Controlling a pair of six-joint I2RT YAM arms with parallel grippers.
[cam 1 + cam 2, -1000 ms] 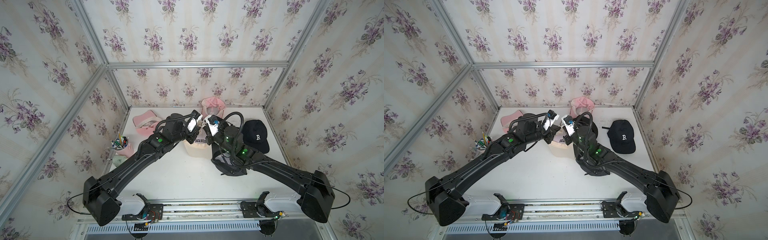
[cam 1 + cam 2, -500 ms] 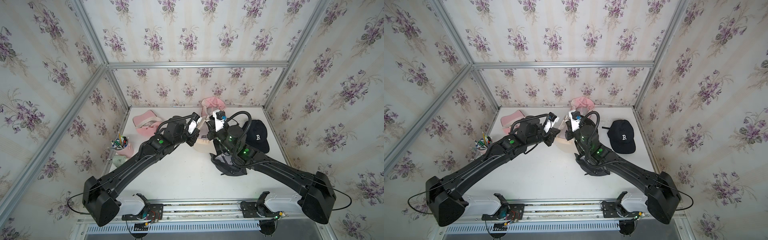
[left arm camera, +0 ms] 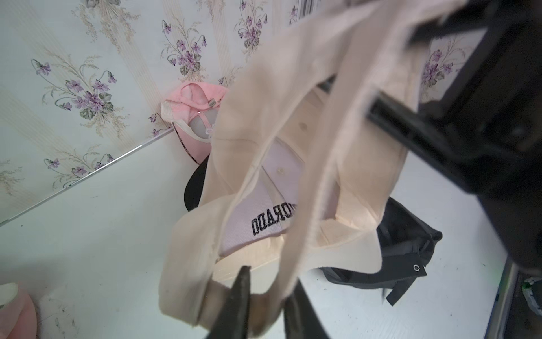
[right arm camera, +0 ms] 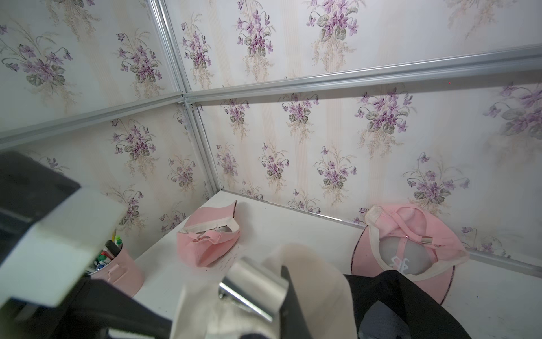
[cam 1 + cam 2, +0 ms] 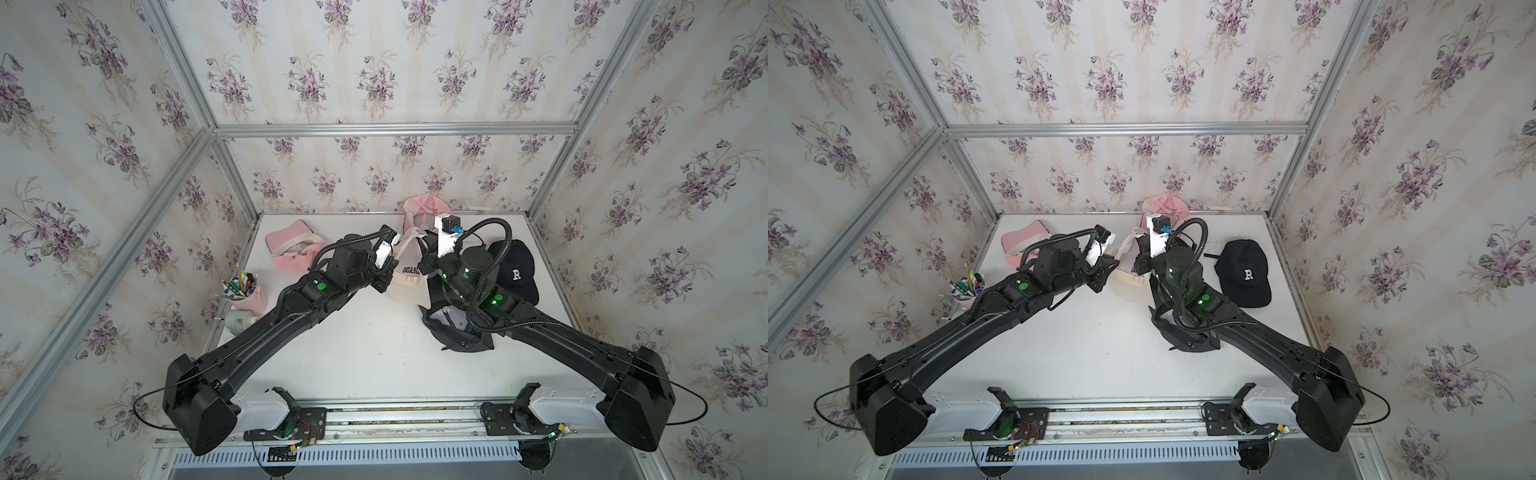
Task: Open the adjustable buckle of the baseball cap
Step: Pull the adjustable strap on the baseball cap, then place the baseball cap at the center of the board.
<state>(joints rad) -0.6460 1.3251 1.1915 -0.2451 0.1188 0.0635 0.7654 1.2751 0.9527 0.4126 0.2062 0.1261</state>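
left gripper (image 3: 269,277): jaws part-way apart. The cream strap (image 3: 308,187) runs down between the two dark fingers (image 3: 239,302). The gap looks wider than the strap, and no firm pinch shows.
right gripper (image 5: 427,260): closed on that strap, just beside the buckle. The cap hangs from it.
buckle (image 4: 253,286): silver metal on the strap, right against the right gripper's finger in the right wrist view. It is blurred, so I cannot tell whether it is fastened or released.
baseball cap (image 5: 406,286): cream, with black lettering ending "ORADO". It is held up between the two grippers, mid-bench toward the back wall, rear opening uppermost and brim lowest. I cannot tell whether the brim touches the bench.
bench (image 5: 374,357): white top, both arms reaching in over it from the front rail.
pink cap (image 5: 424,205): against the back wall behind the baseball cap, inside facing out, with a small metal clasp on its strap.
second pink cap (image 5: 291,245): back left of the bench, well apart from the grippers.
black cap (image 5: 515,270): white "R" on the front, crown up, on the right side just beyond the right arm.
dark cap (image 5: 455,336): lies under the right arm, partly hidden by it. A strap end with an eyelet shows in the left wrist view.
pen cup (image 5: 247,293): pink, full of pens, at the left edge of the bench.
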